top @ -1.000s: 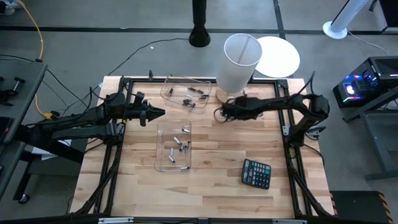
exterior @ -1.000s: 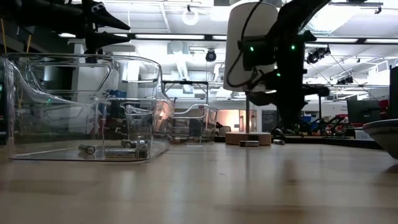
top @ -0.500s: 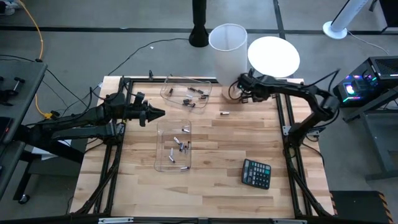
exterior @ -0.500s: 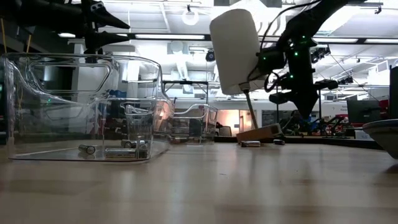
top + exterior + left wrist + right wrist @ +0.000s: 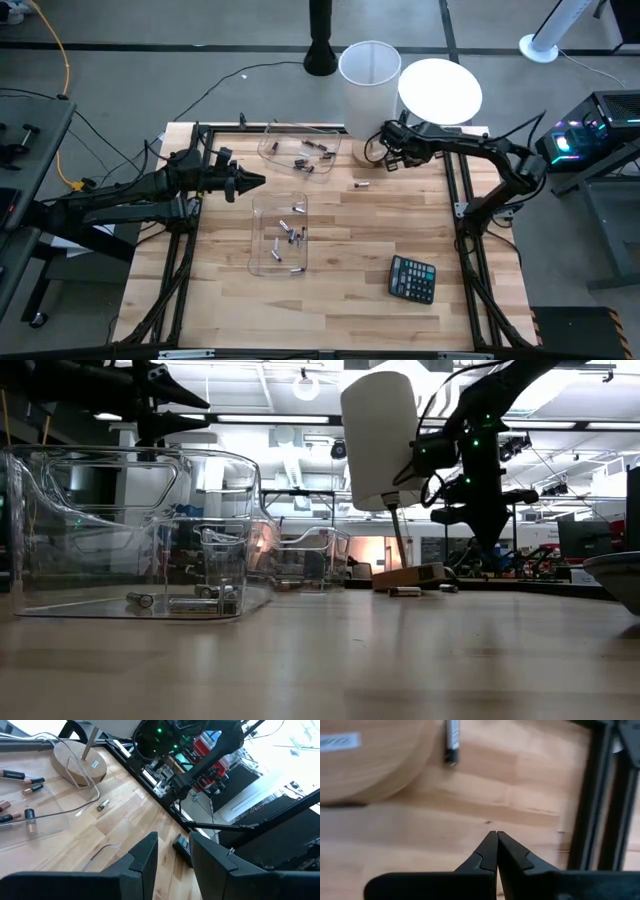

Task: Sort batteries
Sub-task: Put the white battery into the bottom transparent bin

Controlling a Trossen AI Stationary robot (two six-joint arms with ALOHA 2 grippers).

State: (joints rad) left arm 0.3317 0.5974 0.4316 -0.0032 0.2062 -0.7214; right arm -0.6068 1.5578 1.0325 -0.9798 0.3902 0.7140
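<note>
1. The left gripper point(image 5: 252, 181) hangs over the table's left half, just left of the two clear trays. Its fingers are spread with nothing between them, so this arm seems to be waiting.
2. The near tray point(image 5: 279, 235) holds a handful of batteries point(image 5: 291, 236), perhaps six or seven. These look already sorted into it.
3. The far tray point(image 5: 298, 150) holds another cluster of batteries point(image 5: 305, 161). I cannot tell whether these are sorted or still a source pile.
4. One loose battery point(image 5: 363, 184) lies on the bare wood in front of the lamp's base, so at least this one is left to place.
5. A white lamp point(image 5: 369, 88) with a round wooden base point(image 5: 80, 763) leans at the table's far edge.
6. The right gripper point(image 5: 386, 163) sits near that base, fingers pressed together and holding nothing. Another battery point(image 5: 452, 741) lies right beside the base, also unsorted.
7. A calculator point(image 5: 412, 278) lies at the near right, apart from the work.
</note>
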